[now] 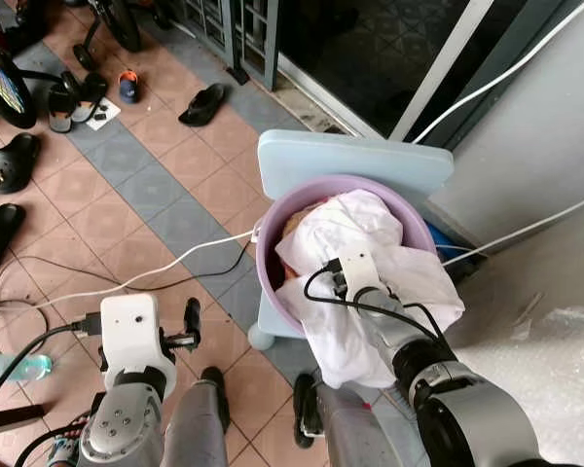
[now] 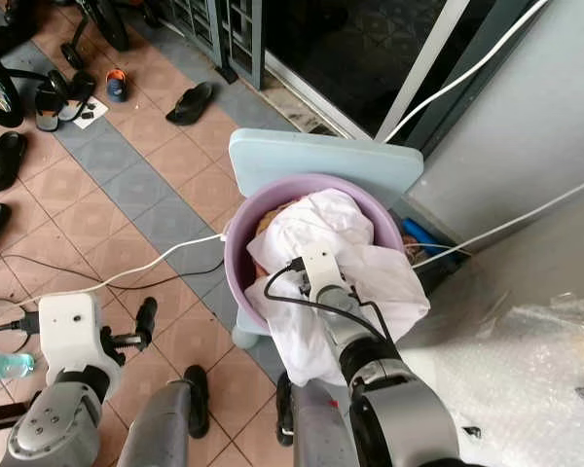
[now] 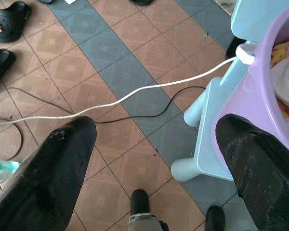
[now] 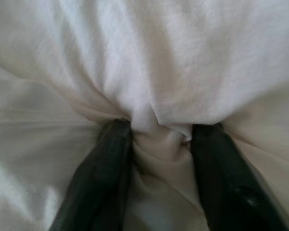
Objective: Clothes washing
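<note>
Where the right arm reaches forward over the purple basin (image 1: 273,238), the right gripper (image 4: 159,139) is buried in the white garment (image 1: 370,243), and its two black fingers (image 4: 106,163) pinch a bunched fold of the cloth between them. The garment fills most of the basin and spills over the near rim, hanging down toward the robot's legs. A patch of orange-patterned cloth (image 1: 290,226) shows underneath it at the basin's left inner side. The basin sits on a pale blue plastic stool (image 1: 350,156), which stands on the tiled floor (image 1: 165,195) before a dark doorway. The left gripper (image 3: 156,159) is held low at the robot's left, above the floor and apart from the basin, with its fingers spread wide and nothing between them. A white cable (image 3: 135,96) runs across the tiles to the stool's edge, and sandals (image 1: 202,102) lie scattered farther off.
</note>
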Controlling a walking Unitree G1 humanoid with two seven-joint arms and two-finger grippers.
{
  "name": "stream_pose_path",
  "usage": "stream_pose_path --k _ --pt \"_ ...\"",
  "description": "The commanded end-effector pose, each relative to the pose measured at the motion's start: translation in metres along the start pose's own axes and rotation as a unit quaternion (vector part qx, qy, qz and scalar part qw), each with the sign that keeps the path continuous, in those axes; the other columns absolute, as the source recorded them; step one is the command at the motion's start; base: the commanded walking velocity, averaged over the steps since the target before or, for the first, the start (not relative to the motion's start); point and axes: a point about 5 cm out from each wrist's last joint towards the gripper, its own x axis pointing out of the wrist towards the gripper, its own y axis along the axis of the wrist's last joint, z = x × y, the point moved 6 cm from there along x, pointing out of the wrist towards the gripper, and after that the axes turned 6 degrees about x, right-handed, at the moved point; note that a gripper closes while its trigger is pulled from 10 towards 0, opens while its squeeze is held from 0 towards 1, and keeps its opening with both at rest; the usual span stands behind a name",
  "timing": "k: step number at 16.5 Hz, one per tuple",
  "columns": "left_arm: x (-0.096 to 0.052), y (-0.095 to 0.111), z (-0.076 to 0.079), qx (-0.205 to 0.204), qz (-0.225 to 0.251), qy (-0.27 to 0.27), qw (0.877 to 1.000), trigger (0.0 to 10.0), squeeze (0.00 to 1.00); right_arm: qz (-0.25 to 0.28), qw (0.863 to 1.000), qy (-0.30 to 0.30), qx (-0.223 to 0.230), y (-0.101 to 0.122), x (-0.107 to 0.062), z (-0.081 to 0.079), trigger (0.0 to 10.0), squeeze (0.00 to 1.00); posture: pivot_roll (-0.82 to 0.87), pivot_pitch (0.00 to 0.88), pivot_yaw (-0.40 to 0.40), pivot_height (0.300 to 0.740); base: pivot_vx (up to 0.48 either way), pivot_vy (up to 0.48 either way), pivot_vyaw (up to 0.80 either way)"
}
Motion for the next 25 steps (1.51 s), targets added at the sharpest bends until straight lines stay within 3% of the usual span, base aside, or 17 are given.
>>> stream_pose_path --k 1,6,10,13,14,16,17,19,21,23,24,25 --pt "-0.003 -0.004 -0.001 0.001 -0.01 0.003 1.0 10.0 0.0 -0.036 0.999 0.0 0.008 -0.023 -0.002 0.0 0.0 0.0 0.16 0.339 -0.09 0.74 0.0 0.0 0.0" --pt "0.005 -0.001 -0.002 0.005 -0.004 0.004 1.0 10.0 0.0 -0.025 1.0 0.0 0.01 -0.015 -0.001 0.001 0.0 0.0 0.16 0.314 -0.086 0.74 0.0 0.0 0.0" --pt "0.02 0.005 -0.003 0.013 0.013 0.006 1.0 10.0 0.0 -0.007 1.0 -0.007 0.022 -0.004 0.001 0.009 0.0 0.0 0.15 0.228 -0.074 0.74 0.0 0.0 0.0" --pt "0.037 0.004 0.003 0.02 0.026 0.001 0.999 10.0 0.0 0.052 0.997 -0.004 0.063 0.022 0.001 0.018 0.0 0.0 0.11 0.108 -0.048 0.74 0.0 0.0 0.0" --pt "0.049 0.009 0.005 0.023 0.037 0.0 0.999 10.0 0.0 0.09 0.994 0.007 0.067 0.04 -0.001 0.018 0.0 0.0 0.08 0.071 -0.034 0.74 0.0 0.0 0.0" --pt "0.067 0.019 0.009 0.039 0.058 0.007 0.998 10.0 0.0 0.207 0.975 0.031 0.075 0.079 -0.023 0.018 0.0 0.0 0.05 0.009 -0.006 0.74 0.0 0.0 0.0" --pt "0.071 0.022 0.011 0.046 0.066 0.005 0.997 10.0 0.0 0.242 0.966 0.034 0.082 0.087 -0.035 0.021 0.0 0.0 0.03 0.0 0.004 0.74 0.0 0.0 0.0" --pt "0.082 0.029 0.015 0.061 0.089 -0.007 0.994 10.0 0.0 0.298 0.949 0.032 0.1 0.098 -0.065 0.027 0.0 0.0 0.0 0.0 0.046 0.74 0.0 0.0 0.0" --pt "0.094 0.039 0.017 0.071 0.108 -0.013 0.992 10.0 0.0 0.346 0.934 0.024 0.088 0.108 -0.095 0.031 0.0 0.0 -0.03 0.0 0.091 0.74 0.0 0.0 0.0" --pt "0.102 0.053 0.022 0.079 0.133 -0.021 0.988 10.0 0.0 0.382 0.92 -0.007 0.084 0.124 -0.118 0.046 0.0 0.0 -0.05 0.0 0.117 0.74 0.0 0.0 0.0" --pt "0.105 0.06 0.024 0.082 0.146 -0.017 0.986 10.0 0.0 0.403 0.913 -0.025 0.066 0.129 -0.134 0.056 4.0 0.0 -0.06 0.0 0.12 0.74 0.0 0.0 0.0" --pt "0.105 0.06 0.025 0.08 0.15 -0.018 0.985 10.0 0.0 0.392 0.916 -0.026 0.075 0.121 -0.137 0.059 10.0 0.0 -0.06 0.0 0.123 0.74 0.0 0.0 0.0"
